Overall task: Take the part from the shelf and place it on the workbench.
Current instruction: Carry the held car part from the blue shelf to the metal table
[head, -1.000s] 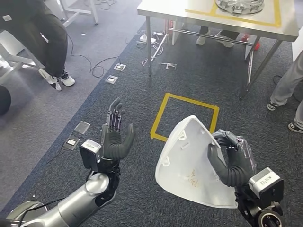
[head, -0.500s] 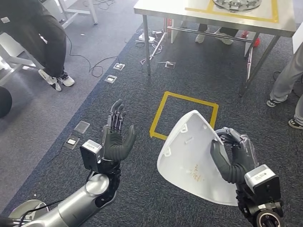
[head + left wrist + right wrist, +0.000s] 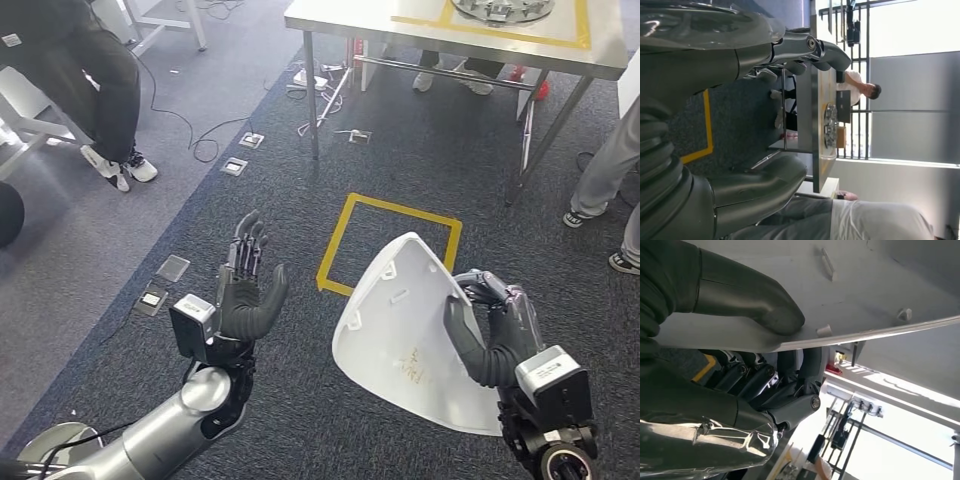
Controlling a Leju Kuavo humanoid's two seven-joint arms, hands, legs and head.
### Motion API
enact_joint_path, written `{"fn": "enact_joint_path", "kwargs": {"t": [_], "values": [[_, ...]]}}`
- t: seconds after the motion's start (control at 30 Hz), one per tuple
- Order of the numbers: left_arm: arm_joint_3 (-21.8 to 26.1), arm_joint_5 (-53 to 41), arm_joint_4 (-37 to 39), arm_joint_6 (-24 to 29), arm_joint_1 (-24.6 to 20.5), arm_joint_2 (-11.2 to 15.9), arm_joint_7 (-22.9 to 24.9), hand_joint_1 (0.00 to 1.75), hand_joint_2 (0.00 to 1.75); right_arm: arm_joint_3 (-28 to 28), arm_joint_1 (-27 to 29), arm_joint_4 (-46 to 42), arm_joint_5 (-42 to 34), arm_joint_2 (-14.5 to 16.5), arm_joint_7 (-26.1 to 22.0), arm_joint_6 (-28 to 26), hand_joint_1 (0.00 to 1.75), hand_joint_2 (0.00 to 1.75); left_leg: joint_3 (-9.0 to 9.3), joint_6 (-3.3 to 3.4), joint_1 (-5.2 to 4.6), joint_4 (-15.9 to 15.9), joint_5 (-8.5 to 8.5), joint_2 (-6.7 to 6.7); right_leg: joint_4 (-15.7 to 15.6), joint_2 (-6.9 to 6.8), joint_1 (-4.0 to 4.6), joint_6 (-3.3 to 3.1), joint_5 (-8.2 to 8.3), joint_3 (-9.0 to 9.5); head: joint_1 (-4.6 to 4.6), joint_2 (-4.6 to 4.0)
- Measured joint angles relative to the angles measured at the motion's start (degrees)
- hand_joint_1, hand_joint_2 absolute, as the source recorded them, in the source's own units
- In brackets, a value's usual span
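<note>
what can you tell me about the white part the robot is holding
The white part is a smooth, curved shell with a rounded triangular outline, looking like moulded plastic. Its inner face shows small raised tabs and faint orange writing. The right hand grips one edge, thumb on the inner face, fingers behind, holding it tilted in the air above the dark carpet. Nothing else touches it.
</note>
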Motion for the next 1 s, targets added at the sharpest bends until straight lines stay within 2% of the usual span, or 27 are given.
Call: {"fn": "enact_joint_path", "kwargs": {"t": [0.07, 0.13, 0.17, 0.2, 0.27, 0.3, 0.33, 0.37, 0.4, 0.43, 0.47, 0.5, 0.53, 0.6, 0.67, 0.7, 0.73, 0.8, 0.83, 0.87, 0.9, 0.97, 1.0], "values": [[0.0, 0.2, 0.0, -0.2, 0.0, 0.0, 0.0, 0.00, 1.75, 0.0, 0.0, 0.0, -0.1, 0.0, 0.0, 0.3, 1.75, 1.75, 0.02, 0.45, -0.21, 0.0, -0.19, -0.02, -0.3, -0.02, -0.17, 0.35, 0.05, 0.16, -0.05, 0.00], [0.0, 0.2, 0.0, -0.3, 0.1, 0.0, 0.0, 0.00, 1.75, 0.0, 0.0, 0.0, -0.2, 0.0, 0.0, 0.5, 1.75, 1.75, 0.87, 0.74, 0.11, -1.1, -0.03, 0.07, -0.5, -0.02, -0.01, 0.70, -0.22, 0.44, -0.14, 0.00], [0.0, 0.2, 0.0, -0.3, 0.1, -0.1, 0.0, 0.00, 1.75, 0.0, 0.0, 0.0, -0.2, 0.0, 0.0, 0.6, 1.75, 1.75, 1.51, 0.86, 0.35, -1.8, 0.08, 0.15, 0.5, -0.06, 0.02, 0.84, -0.98, 0.10, -0.10, 0.00], [0.0, 0.2, 0.0, -0.3, 0.1, -0.2, -0.1, 0.00, 1.75, 0.0, 0.0, -0.1, -0.3, 0.0, 0.0, 0.6, 1.75, 1.75, 2.17, 0.92, 0.62, -2.3, 0.19, 0.24, 2.9, -0.11, 0.00, 1.01, -2.25, -0.91, 0.01, 0.00], [0.0, 0.2, 0.0, -0.4, 0.2, -0.4, -0.1, 0.00, 1.75, 0.0, 0.2, -0.1, -0.4, 0.0, -0.1, 0.5, 1.75, 1.75, 2.85, 0.99, 0.75, -2.6, 0.01, 0.34, 11.2, -0.21, -0.35, 1.41, -5.67, -5.04, 0.31, 0.00], [0.0, 0.2, 0.0, -0.5, 0.2, -0.5, -0.1, 0.00, 1.75, 0.0, 0.4, -0.1, -0.5, 0.0, 0.0, 0.4, 1.75, 1.75, 3.01, 0.93, 0.79, -2.6, -0.15, 0.33, 14.9, -0.23, -0.54, 1.66, -6.77, -7.18, 0.39, 0.00], [0.0, 0.1, 0.0, -0.5, 0.2, -0.6, -0.1, 0.00, 1.75, 0.0, 0.7, -0.1, -0.5, 0.0, 0.0, 0.3, 1.75, 1.75, 3.18, 0.81, 0.85, -2.6, -0.35, 0.29, 17.0, -0.25, -0.73, 1.89, -6.87, -8.58, 0.39, 0.00], [0.0, 0.0, 0.0, -0.5, 0.3, -0.7, -0.1, 0.00, 1.75, 0.0, 0.9, -0.1, -0.6, 0.0, 0.0, 0.3, 1.75, 1.75, 3.42, 0.60, 0.98, -2.5, -0.61, 0.22, 16.5, -0.28, -0.95, 2.14, -5.69, -8.79, 0.39, 0.00], [0.0, -0.1, 0.0, -0.5, 0.3, -0.8, -0.1, 0.00, 1.75, 0.0, 0.9, -0.1, -0.7, 0.0, 0.1, 0.3, 1.75, 1.75, 3.76, 0.30, 1.18, -2.3, -0.97, 0.14, 13.6, -0.32, -1.20, 2.42, -3.42, -7.72, 0.39, 0.00], [0.0, -0.1, 0.0, -0.4, 0.3, -0.8, -0.1, 0.00, 1.75, 0.0, 1.0, -0.1, -0.8, 0.0, 0.1, 0.3, 1.75, 1.75, 4.12, -0.09, 1.39, -2.0, -1.46, 0.07, 9.1, -0.33, -1.49, 2.77, -0.85, -5.88, 0.43, 0.00], [0.0, -0.2, 0.0, -0.4, 0.3, -0.8, -0.1, 0.00, 1.75, 0.0, 1.0, -0.1, -0.8, 0.0, 0.2, 0.3, 1.75, 1.75, 4.34, -0.55, 1.51, -1.6, -1.97, 0.00, 4.9, -0.20, -1.59, 3.06, 0.88, -3.77, 0.65, 0.00], [0.0, -0.2, 0.0, -0.4, 0.3, -0.9, 0.0, 0.00, 1.75, 0.0, 1.0, -0.1, -0.9, 0.0, 0.2, 0.3, 1.75, 1.75, 4.36, -0.97, 1.56, -1.2, -2.37, -0.05, 2.0, -0.05, -1.62, 2.96, 1.76, -2.20, 0.83, 0.00], [0.0, -0.3, 0.0, -0.5, 0.3, -0.8, 0.0, 0.00, 1.75, 0.0, 1.0, -0.2, -0.9, 0.0, 0.2, 0.2, 1.75, 1.75, 4.25, -1.35, 1.53, -0.9, -2.63, -0.09, 0.7, 0.13, -1.52, 2.67, 1.73, -1.41, 0.84, 0.00], [0.0, -0.3, 0.0, -0.7, 0.4, -0.8, 0.0, 0.00, 1.75, 0.0, 1.2, -0.2, -1.0, 0.0, 0.4, 0.1, 1.75, 1.75, 4.02, -1.89, 1.57, -0.6, -2.81, -0.15, 0.7, 0.33, -1.20, 1.49, 1.14, -1.21, 0.62, 0.00], [0.0, -0.3, 0.0, -1.0, 0.4, -0.8, 0.0, 0.00, 1.75, -0.1, 1.2, -0.4, -1.0, -0.1, 0.5, -0.2, 1.75, 1.75, 3.62, -2.41, 1.73, 0.5, -3.63, 0.20, 0.7, 0.33, -1.13, 0.58, 0.86, -0.95, 0.35, 0.00], [0.0, -0.3, 0.0, -1.1, 0.3, -0.8, 0.0, 0.00, 1.75, -0.1, 1.2, -0.5, -1.0, -0.1, 0.5, -0.3, 1.75, 1.75, 2.54, -2.63, 1.75, 2.6, -4.59, 0.49, 0.7, 0.28, -1.17, 0.18, 0.71, -0.73, 0.19, 0.00], [0.0, -0.3, 0.0, -1.2, 0.2, -0.8, 0.0, 0.00, 1.75, -0.1, 1.2, -0.6, -1.0, -0.1, 0.5, -0.3, 1.75, 1.75, 0.59, -2.77, 1.75, 6.1, -5.91, 0.79, 0.7, 0.19, -1.14, -0.14, 0.54, -0.56, -0.01, 0.00], [0.0, -0.3, 0.0, -1.3, 0.3, -0.8, 0.0, 0.00, 1.75, -0.1, 1.4, -0.7, -1.0, -0.1, 0.5, -0.4, 1.75, 1.75, -4.90, -2.79, 1.69, 14.6, -8.26, 1.04, 0.7, 0.02, -0.87, -0.59, 0.18, -0.32, -0.32, 0.00], [0.0, -0.3, 0.0, -1.3, 0.4, -0.8, 0.0, 0.00, 1.75, 0.0, 1.5, -0.7, -1.0, -0.1, 0.5, -0.4, 1.75, 1.75, -7.09, -2.65, 1.65, 17.3, -8.36, 1.05, 0.7, -0.02, -0.68, -0.76, -0.02, -0.15, -0.39, 0.00], [0.0, -0.2, 0.0, -1.3, 0.4, -0.8, 0.0, 0.00, 1.75, 0.0, 1.6, -0.7, -1.0, -0.1, 0.5, -0.4, 1.75, 1.75, -8.16, -2.37, 1.56, 17.7, -7.31, 1.05, 0.7, -0.02, -0.50, -0.87, -0.25, 0.10, -0.45, 0.00], [0.0, -0.2, 0.0, -1.3, 0.5, -0.8, 0.0, 0.00, 1.75, 0.0, 1.7, -0.7, -1.0, -0.1, 0.5, -0.4, 1.75, 1.75, -7.93, -1.95, 1.39, 15.7, -5.22, 1.04, 0.7, 0.00, -0.35, -0.92, -0.52, 0.46, -0.49, 0.00], [0.0, -0.2, 0.0, -1.3, 0.4, -0.8, 0.0, 0.00, 1.75, 0.0, 1.7, -0.7, -1.0, -0.1, 0.5, -0.4, 1.75, 1.75, -4.70, -0.79, 0.73, 7.4, -0.37, 1.12, 0.6, 0.05, -0.14, -0.83, -1.14, 1.30, -0.51, 0.00], [0.0, -0.2, 0.0, -1.3, 0.4, -0.8, 0.0, 0.00, 1.75, 0.0, 1.7, -0.7, -1.0, -0.1, 0.5, -0.4, 1.75, 1.75, -3.09, -0.35, 0.38, 3.7, 1.02, 1.22, 0.5, 0.09, -0.09, -0.69, -1.42, 1.57, -0.44, 0.00]]}}
